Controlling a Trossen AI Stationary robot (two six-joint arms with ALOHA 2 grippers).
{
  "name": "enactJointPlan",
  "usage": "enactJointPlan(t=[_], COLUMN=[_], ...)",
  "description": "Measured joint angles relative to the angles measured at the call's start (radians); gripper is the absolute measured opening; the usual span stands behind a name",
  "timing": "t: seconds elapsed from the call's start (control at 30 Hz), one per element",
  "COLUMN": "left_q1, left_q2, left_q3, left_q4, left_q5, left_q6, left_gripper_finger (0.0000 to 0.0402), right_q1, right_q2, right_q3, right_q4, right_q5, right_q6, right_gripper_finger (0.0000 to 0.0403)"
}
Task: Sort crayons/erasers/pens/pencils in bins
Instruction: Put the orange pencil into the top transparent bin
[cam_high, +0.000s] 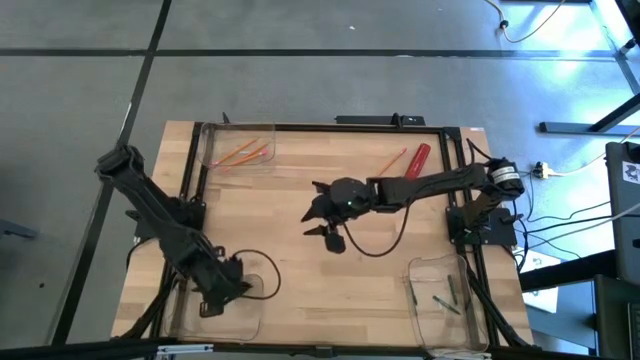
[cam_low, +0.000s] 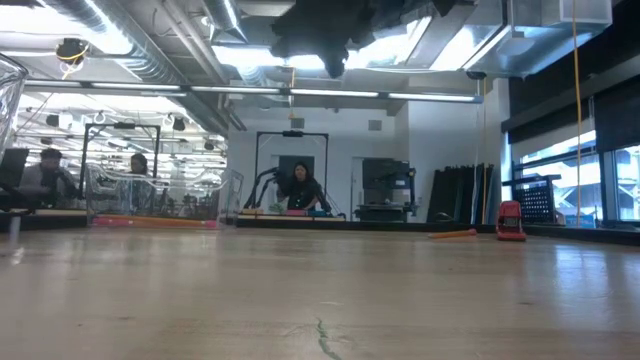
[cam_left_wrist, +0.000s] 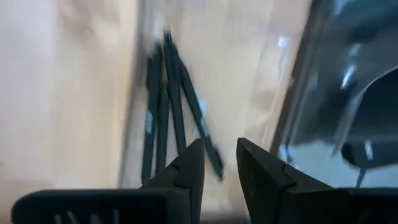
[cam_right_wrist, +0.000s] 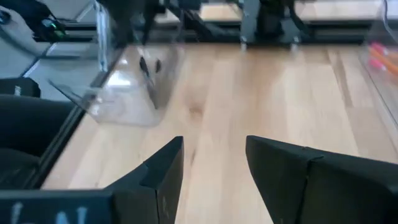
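Pens (cam_left_wrist: 168, 106) lie together in near-left bin (cam_high: 232, 300), left tool (cam_left_wrist: 219, 163) above w/ fingers apart, empty; right tool (cam_right_wrist: 214, 165) apart mid-tabletop (cam_high: 300, 190), facing left bins

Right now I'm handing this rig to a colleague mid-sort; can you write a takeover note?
Left gripper: open, empty, over the near-left bin holding the pens.
Right gripper: open, empty, above mid-table.
Done: pencils in the far-left bin; a few items in the near-right bin.
Left: the orange pencil and red cylinder loose on the far right of the table.
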Motion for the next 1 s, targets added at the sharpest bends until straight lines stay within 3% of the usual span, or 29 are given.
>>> enactJointPlan(t=[0.23,0.37,0.7,1.0], left_q1=[-0.007,-0.016,-0.023,-0.022], left_q2=[-0.143,-0.170,-0.172,-0.172], left_q3=[0.000,0.000,0.000,0.000], left_q4=[-0.002,-0.034,-0.049,-0.092], left_q5=[-0.298,-0.402,-0.430,-0.462], left_q6=[-0.001,0.003,0.008,0.008], left_gripper_finger=[0.0086,0.0086,0.0086,0.0085], right_q1=[-0.043,-0.091,-0.285,-0.403], right_q2=[-0.066,-0.100,-0.102,-0.094], right_q3=[0.000,0.001,0.001,0.000], right_q4=[-0.196,-0.310,-0.550,-0.728], right_q5=[0.111,0.149,0.153,0.153], right_q6=[-0.002,-0.022,0.024,-0.048], right_gripper_finger=[0.0176,0.0176,0.0176,0.0176])
